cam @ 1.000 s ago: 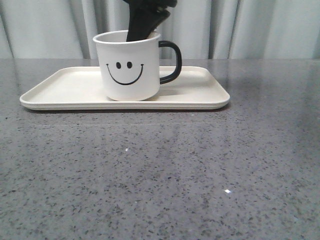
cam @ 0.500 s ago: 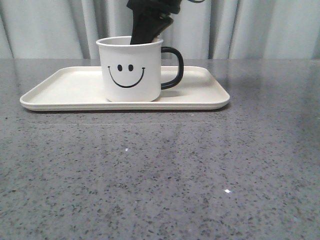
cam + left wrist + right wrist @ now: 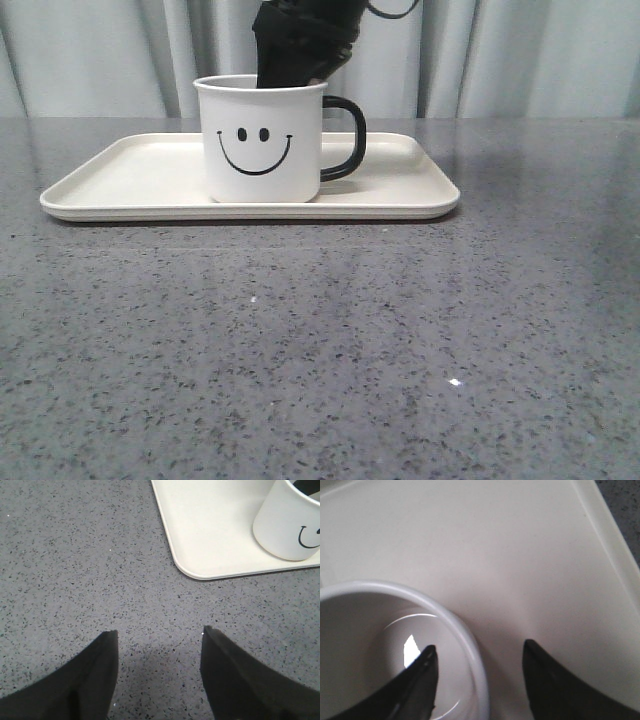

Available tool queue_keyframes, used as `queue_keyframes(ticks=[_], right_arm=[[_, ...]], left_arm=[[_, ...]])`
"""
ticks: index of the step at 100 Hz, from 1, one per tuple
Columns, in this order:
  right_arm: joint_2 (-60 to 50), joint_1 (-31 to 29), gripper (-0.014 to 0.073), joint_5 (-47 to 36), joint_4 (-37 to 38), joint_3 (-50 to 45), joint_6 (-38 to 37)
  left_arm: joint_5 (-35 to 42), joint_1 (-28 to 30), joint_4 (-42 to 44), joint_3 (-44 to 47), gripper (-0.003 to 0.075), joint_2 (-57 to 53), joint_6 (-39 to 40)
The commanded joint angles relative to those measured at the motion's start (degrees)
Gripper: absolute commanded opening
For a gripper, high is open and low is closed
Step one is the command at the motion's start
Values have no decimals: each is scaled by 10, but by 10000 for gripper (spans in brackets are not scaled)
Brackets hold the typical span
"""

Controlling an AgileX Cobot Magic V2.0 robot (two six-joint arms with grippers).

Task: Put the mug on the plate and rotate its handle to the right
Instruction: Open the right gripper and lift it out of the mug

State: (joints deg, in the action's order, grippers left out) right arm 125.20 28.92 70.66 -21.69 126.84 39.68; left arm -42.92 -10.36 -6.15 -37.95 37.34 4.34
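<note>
The white mug [image 3: 262,140] with the black smiley face stands upright on the cream plate [image 3: 130,175], left of its middle. Its black handle [image 3: 345,130] points right. My right gripper [image 3: 296,68] hangs over the mug's rim. In the right wrist view the gripper [image 3: 477,647] is open, one finger inside the mug [image 3: 370,630] and the other outside over the plate [image 3: 520,555], with the rim between them untouched. My left gripper [image 3: 159,632] is open and empty above the table, near a corner of the plate [image 3: 210,535]; the mug [image 3: 287,525] shows at that view's edge.
The plate lies on a grey speckled table [image 3: 320,340]. Pale curtains [image 3: 540,55] hang behind the table's far edge. The right arm's black body and cable sit above the mug.
The mug was slightly tilted and is now flat on the plate, a little further right. My right gripper's fingers have spread apart and let go of the rim.
</note>
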Motion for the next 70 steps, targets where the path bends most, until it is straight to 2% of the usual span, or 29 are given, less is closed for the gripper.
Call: queue_keyframes(ticks=[1,9,48,70], right_arm=[[-38,-3,536,-34,-10,13,-13],[-45,-3,568,-45,-2,13,-18],[-145,-18,566,-54,2,13,-85],[-241,-18,566,-51,50,12,-111]], left_arm=[[39,1,-5,-15,365,-1,1],[39,1,-5,-15,365,-1,1],[39,1,-5,-15,365,-1,1],[39,1,-5,-15,365,-1,1]])
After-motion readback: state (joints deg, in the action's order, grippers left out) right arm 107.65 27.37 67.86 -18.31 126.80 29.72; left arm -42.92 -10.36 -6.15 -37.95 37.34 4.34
